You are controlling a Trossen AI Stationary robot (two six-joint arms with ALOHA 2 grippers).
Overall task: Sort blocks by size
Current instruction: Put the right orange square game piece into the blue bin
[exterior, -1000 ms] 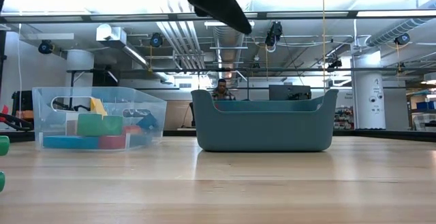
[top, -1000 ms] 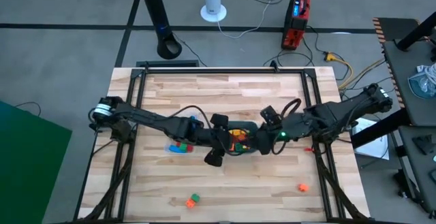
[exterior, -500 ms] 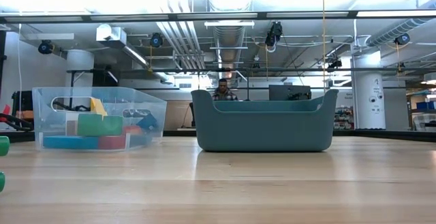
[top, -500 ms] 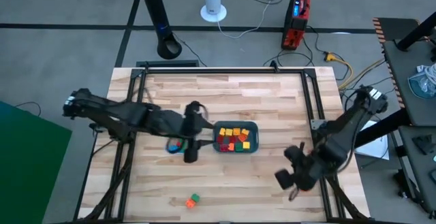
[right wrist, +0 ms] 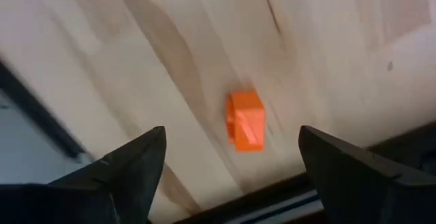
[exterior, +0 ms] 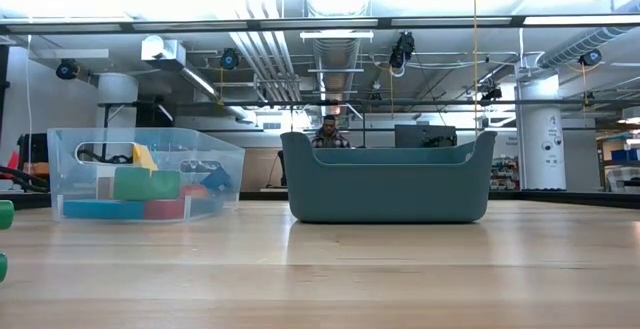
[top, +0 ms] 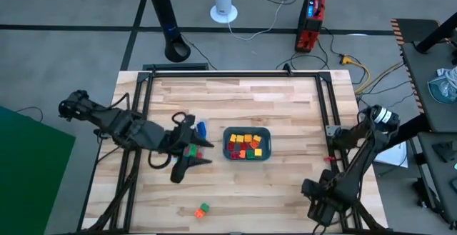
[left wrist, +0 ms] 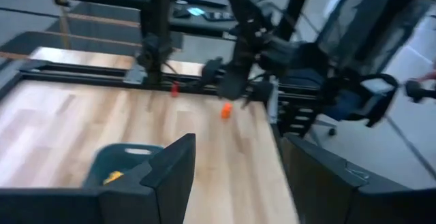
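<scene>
Right arm is down at the near right corner of the table (top: 285, 106), and its gripper (right wrist: 231, 152) hangs spread wide over a lone orange block (right wrist: 245, 120). Nothing is held between those fingers (right wrist: 133, 159); the block sits squarely in the gap, on the bare wood, close to the table's edge. That is the relation that matters: the block lies straight ahead of the claw and between the two fingers, so a plain descent looks like the move. Its longer side seems to run along the line of the gap rather than across it, which I judge favours a pinch across the narrow faces.

The left gripper (left wrist: 235, 166) is also spread wide with nothing in it, hovering over the clear container (exterior: 145, 174) just left of the teal tray (top: 227, 131). It is well apart from the orange block, so the right arm is plainly the nearer one.

From overhead the right arm's own bulk hides that block entirely; only the two wrist cameras show it. Overhead does show the small blocks (top: 246, 146) heaped in the tray and a green-and-orange pair (top: 203, 209) loose near the front edge. The table-level camera shows longer blocks (exterior: 140, 184) in the container.
</scene>
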